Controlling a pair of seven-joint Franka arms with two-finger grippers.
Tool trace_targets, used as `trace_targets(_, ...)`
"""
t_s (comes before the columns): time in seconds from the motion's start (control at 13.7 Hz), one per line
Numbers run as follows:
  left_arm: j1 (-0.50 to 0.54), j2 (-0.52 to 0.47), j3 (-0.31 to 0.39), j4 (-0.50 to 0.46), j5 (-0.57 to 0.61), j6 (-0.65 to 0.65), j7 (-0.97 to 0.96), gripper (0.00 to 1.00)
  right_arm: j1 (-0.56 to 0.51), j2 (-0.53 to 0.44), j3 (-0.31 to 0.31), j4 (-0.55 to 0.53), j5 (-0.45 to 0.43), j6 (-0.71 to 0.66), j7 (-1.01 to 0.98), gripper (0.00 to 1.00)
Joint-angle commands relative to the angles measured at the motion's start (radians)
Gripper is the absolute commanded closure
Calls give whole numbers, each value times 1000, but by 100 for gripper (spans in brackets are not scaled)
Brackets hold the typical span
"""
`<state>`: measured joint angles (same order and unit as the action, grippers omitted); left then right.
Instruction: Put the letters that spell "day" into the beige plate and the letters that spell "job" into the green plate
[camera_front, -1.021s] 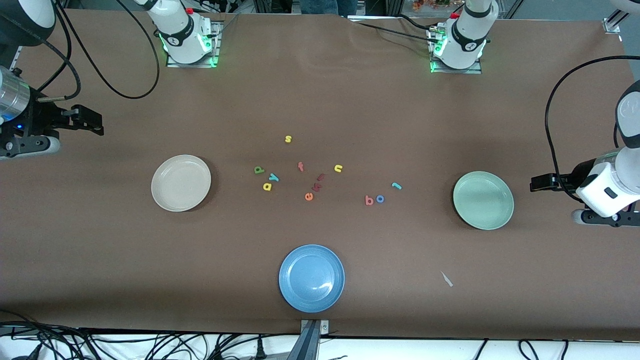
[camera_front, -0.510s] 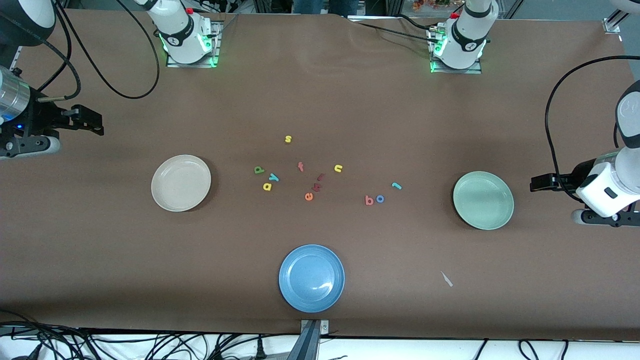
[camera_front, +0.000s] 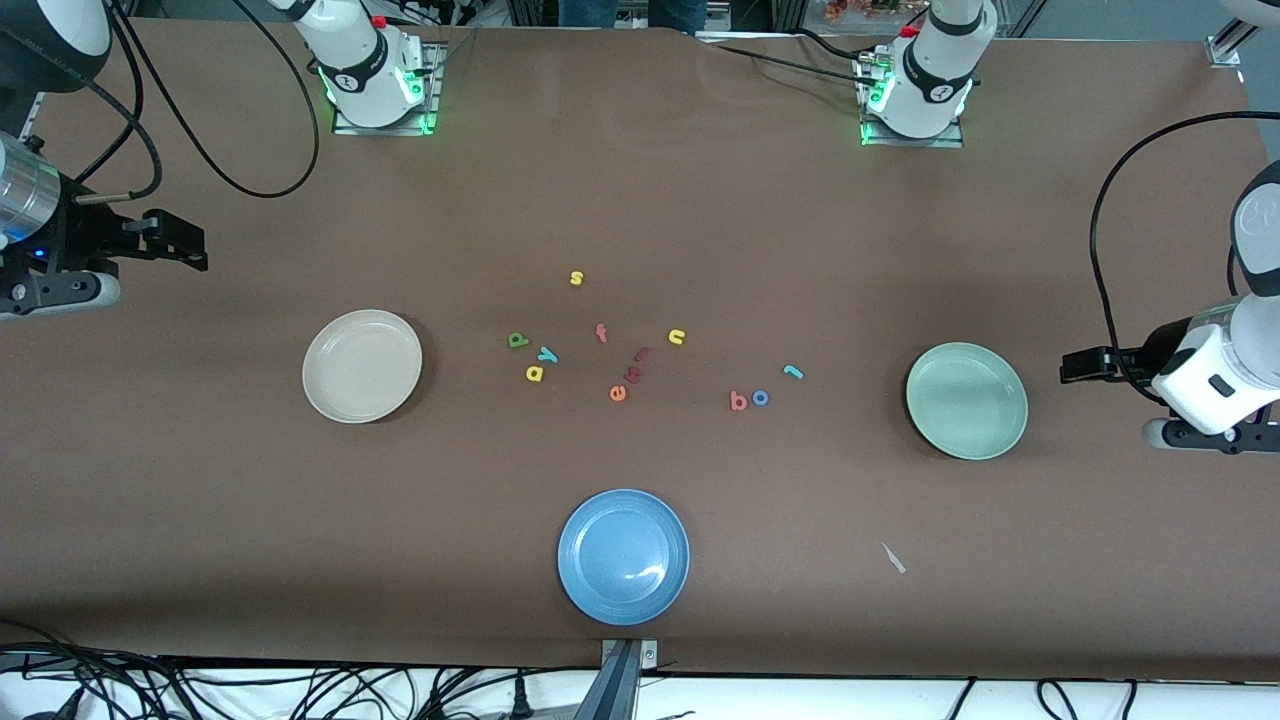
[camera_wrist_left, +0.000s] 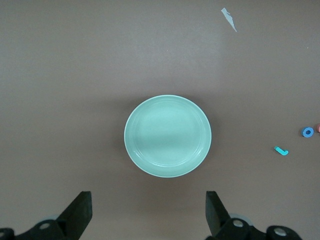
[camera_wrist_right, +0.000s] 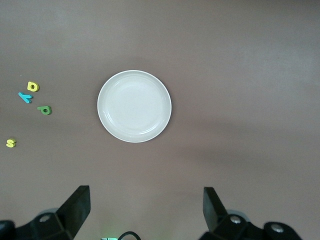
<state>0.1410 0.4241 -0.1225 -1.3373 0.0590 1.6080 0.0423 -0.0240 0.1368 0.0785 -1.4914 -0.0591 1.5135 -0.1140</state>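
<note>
The beige plate (camera_front: 362, 366) (camera_wrist_right: 134, 106) and the green plate (camera_front: 966, 400) (camera_wrist_left: 167, 136) lie bare at the two ends of the table. Between them, toward the beige plate, lie the green d (camera_front: 518, 340) (camera_wrist_right: 44, 110), teal y (camera_front: 547, 354) (camera_wrist_right: 25, 97) and yellow a (camera_front: 534, 374) (camera_wrist_right: 33, 86). Toward the green plate lie the red-orange b (camera_front: 738, 401), blue o (camera_front: 760, 398) (camera_wrist_left: 308, 132) and teal j (camera_front: 793, 372) (camera_wrist_left: 282, 150). My right gripper (camera_front: 180, 243) (camera_wrist_right: 146, 207) hangs open over the table's right-arm end. My left gripper (camera_front: 1085, 365) (camera_wrist_left: 148, 210) hangs open over the left-arm end.
A blue plate (camera_front: 623, 556) sits near the table's front edge. Other letters lie in the middle: yellow s (camera_front: 576, 278), red f (camera_front: 601, 332), yellow n (camera_front: 677, 337), orange e (camera_front: 617, 393) and two dark red ones. A white scrap (camera_front: 893, 558) lies nearer the camera than the green plate.
</note>
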Motion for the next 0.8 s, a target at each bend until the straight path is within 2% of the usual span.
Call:
trace_targets(0.0, -1, -19, -2, -16, 13, 7, -12, 0, 3, -10, 0, 8, 2, -9, 4, 0)
trace_targets(0.73, 0, -19, -2, -16, 13, 7, -9, 0, 7, -11, 4, 11, 2, 5, 16, 0)
